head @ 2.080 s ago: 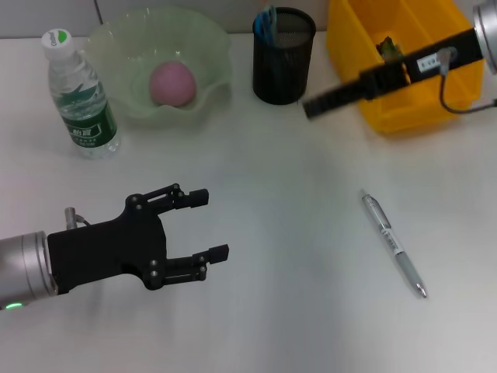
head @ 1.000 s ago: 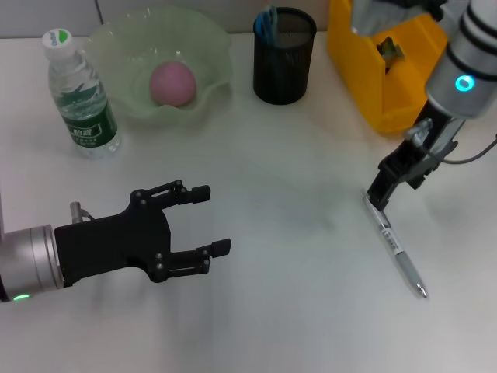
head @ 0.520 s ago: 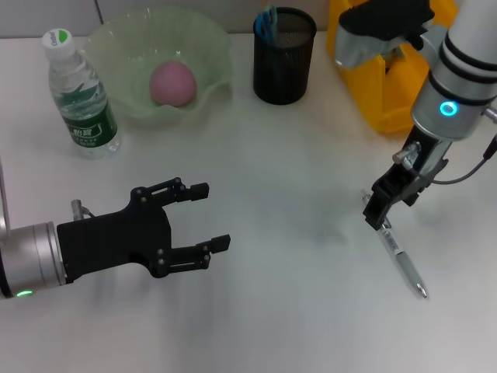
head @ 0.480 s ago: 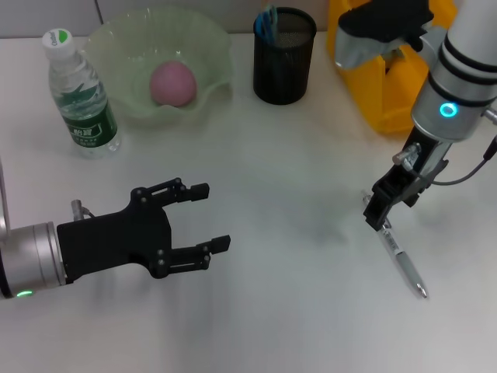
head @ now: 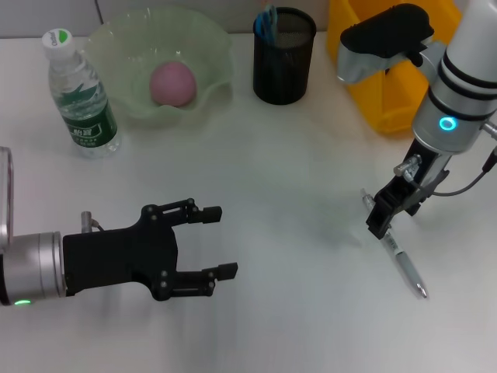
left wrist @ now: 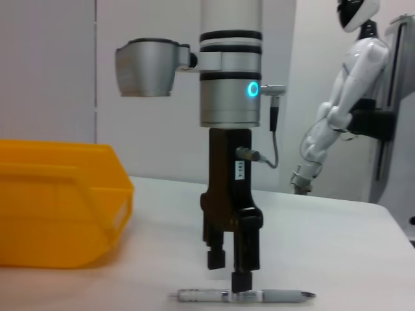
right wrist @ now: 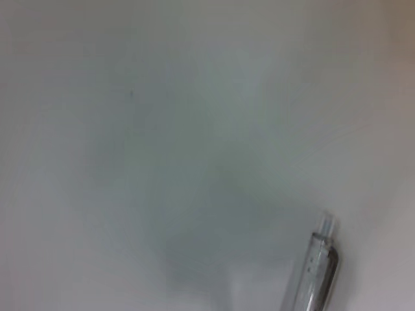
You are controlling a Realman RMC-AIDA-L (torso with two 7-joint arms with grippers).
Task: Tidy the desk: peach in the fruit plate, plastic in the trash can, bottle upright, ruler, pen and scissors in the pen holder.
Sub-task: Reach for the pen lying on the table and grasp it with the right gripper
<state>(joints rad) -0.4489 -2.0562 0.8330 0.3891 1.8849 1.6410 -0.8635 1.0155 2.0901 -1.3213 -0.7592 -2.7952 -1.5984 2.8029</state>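
my right claw (head: 378, 223) points straight down over the pen (head: 394, 246), its fingers spread a little and straddling the barrel near the clip end; from my left wrist view one fingertip (left wrist: 241, 282) sits right at the pen (left wrist: 246, 296) while the other hangs just above the table (left wrist: 337, 259), and i cannot tell whether they touch the barrel. my right wrist view shows only the clear end of the pen (right wrist: 314, 272) lying flat on the pale table (right wrist: 162, 129).

my left claw (head: 210, 242) hovers low over the near left part of the table (head: 295, 155), fingers spread wide, holding nothing.

along the far edge, the bottle (head: 80, 97) stands upright, just beside the green fruit plate (head: 213, 47) with the peach (head: 172, 84) in it. the black mesh pen holder (head: 283, 56) has blue things sticking out. the yellow trash can (head: 396, 97) stands behind my right arm.
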